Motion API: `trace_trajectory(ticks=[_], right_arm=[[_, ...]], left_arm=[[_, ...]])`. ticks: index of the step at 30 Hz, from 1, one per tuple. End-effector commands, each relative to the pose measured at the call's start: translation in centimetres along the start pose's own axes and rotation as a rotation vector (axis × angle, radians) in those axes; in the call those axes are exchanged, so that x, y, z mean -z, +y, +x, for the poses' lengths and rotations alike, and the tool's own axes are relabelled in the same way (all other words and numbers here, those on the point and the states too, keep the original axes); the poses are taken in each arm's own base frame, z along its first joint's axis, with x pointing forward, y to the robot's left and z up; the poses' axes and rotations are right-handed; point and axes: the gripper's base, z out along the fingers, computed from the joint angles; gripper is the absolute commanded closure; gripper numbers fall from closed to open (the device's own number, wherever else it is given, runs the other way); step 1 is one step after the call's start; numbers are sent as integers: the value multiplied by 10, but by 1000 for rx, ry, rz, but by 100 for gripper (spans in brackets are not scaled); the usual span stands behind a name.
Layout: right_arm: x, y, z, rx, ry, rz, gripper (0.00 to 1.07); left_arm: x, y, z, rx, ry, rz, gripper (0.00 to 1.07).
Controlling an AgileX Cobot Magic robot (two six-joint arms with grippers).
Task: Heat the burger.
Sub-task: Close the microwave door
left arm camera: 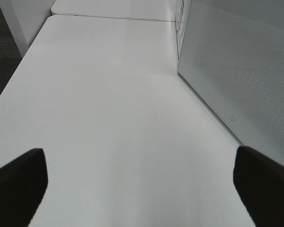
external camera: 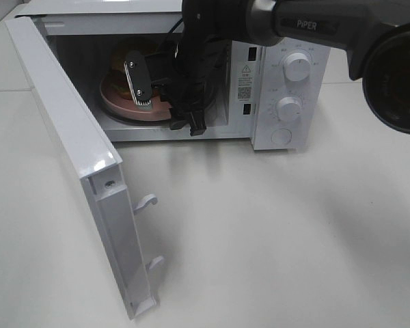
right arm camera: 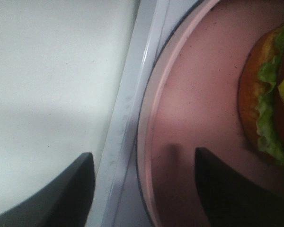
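Now: burger (external camera: 121, 66) on pink plate (external camera: 126, 107) inside microwave (external camera: 287, 75) cavity, door (external camera: 68, 157) swung wide. R gripper (external camera: 169, 113) at cavity mouth, jaws apart either side of plate rim, not clamped on it; burger close by one finger, not touching. L gripper (left arm camera: 142, 189) low over white table (left arm camera: 109, 94), jaws spread wide, gripping nothing.

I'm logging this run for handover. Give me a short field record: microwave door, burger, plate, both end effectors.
Microwave door: swung wide open
Burger: on the pink plate inside the microwave
Right end effector: at the microwave's mouth, jaws apart across the plate's rim, gripping nothing
Left end effector: open above the table, empty
Task stage: door not yet shut
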Motion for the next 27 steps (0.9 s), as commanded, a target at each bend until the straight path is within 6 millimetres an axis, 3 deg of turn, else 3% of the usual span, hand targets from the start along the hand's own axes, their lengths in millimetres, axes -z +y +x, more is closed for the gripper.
trace_trajectory(ticks=[1, 27], right_arm=[[10, -3, -3, -17, -9, -4, 39], [25, 4, -3, 25, -5, -129, 39]], left_arm=[[1, 0, 0, -7, -4, -1, 6], [1, 0, 0, -7, -4, -1, 6]])
